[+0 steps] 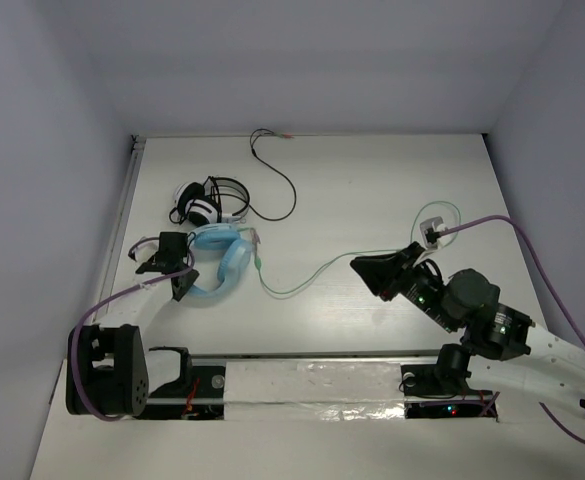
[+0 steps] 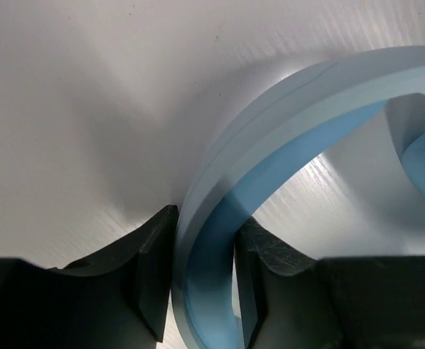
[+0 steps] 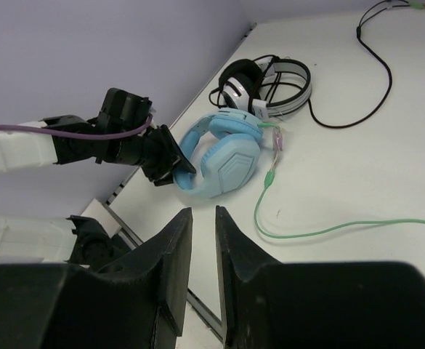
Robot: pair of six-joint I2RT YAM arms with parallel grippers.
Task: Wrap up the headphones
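The light blue headphones lie on the table at the left, also seen in the right wrist view. My left gripper is shut on their wide blue headband, with a finger on each side of the band. The thin pale green cable trails right across the table and loops near the far right. My right gripper hovers beside the cable's middle stretch. Its jaws stand a narrow gap apart with nothing between them. The cable passes on their far side.
Smaller black-and-white headphones lie just behind the blue ones, touching or nearly so. Their black cable curls toward the back wall. A rail edges the table's left side, with walls close behind and to the left.
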